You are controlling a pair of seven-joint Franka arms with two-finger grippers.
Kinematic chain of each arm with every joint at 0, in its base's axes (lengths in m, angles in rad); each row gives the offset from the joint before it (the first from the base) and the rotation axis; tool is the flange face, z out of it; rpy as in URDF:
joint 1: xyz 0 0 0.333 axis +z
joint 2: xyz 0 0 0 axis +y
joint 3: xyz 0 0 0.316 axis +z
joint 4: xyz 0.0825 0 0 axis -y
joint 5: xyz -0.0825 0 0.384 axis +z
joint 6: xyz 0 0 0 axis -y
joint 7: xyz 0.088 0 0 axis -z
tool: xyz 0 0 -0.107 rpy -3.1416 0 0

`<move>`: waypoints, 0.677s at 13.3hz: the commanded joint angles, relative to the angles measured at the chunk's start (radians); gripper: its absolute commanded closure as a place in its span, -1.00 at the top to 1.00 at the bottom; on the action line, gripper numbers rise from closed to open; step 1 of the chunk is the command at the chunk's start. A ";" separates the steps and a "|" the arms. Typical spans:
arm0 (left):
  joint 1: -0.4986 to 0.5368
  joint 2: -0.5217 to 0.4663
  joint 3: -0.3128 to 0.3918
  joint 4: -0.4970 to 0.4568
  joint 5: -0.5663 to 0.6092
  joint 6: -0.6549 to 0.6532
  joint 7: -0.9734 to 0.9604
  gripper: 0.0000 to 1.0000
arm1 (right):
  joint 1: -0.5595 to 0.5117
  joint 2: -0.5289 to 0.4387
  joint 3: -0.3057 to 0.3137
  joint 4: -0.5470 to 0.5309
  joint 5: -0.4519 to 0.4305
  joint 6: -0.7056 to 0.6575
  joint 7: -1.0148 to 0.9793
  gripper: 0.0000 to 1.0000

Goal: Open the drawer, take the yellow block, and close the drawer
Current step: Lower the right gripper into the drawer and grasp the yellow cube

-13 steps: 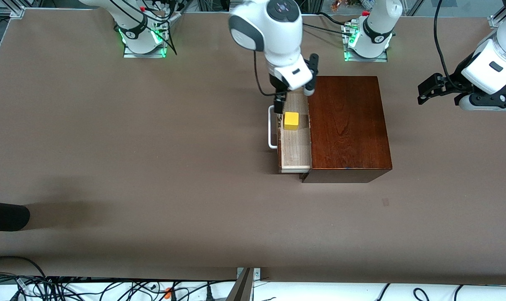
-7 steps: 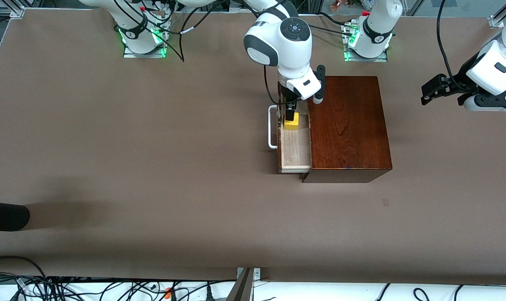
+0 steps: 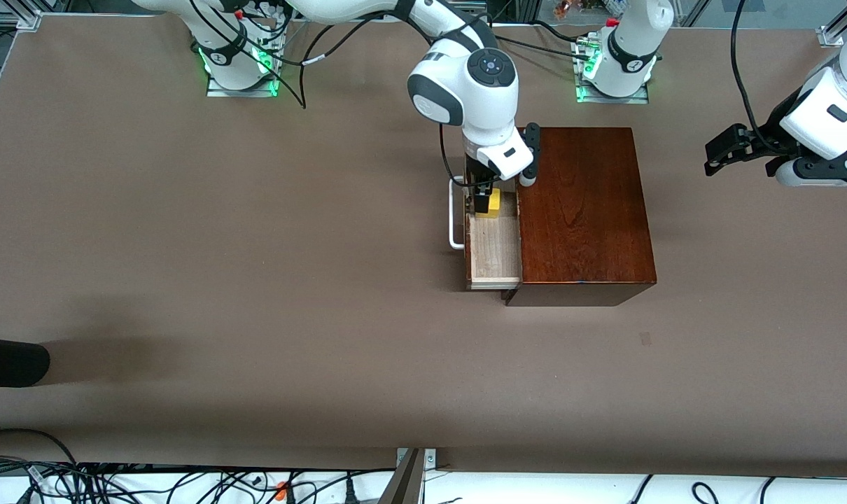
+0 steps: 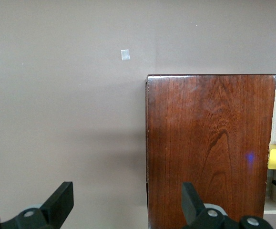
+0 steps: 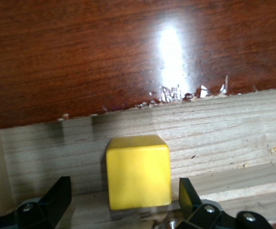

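We see a wooden box [image 3: 586, 210] in dark red-brown, with a smooth, shiny top that throws back a bright spot of light. Its wood lines show clearly. The drawer [image 3: 494, 248] is pale, bare wood inside, dull and a bit rough, and the box's edge just above it is chipped. Its handle [image 3: 454, 213] looks white and smooth. The yellow block [image 5: 138, 171] looks smooth and only a little shiny. The table [image 3: 220, 280] is brown and matt, like cloth or paper. The arms' shells look like glossy white plastic, and the gripper fingers [image 5: 56, 195] look like dull black plastic.
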 commanded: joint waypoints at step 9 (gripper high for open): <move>0.008 -0.009 -0.003 -0.009 0.019 -0.027 0.022 1.00 | 0.004 0.035 -0.004 0.038 -0.035 0.025 -0.010 -0.46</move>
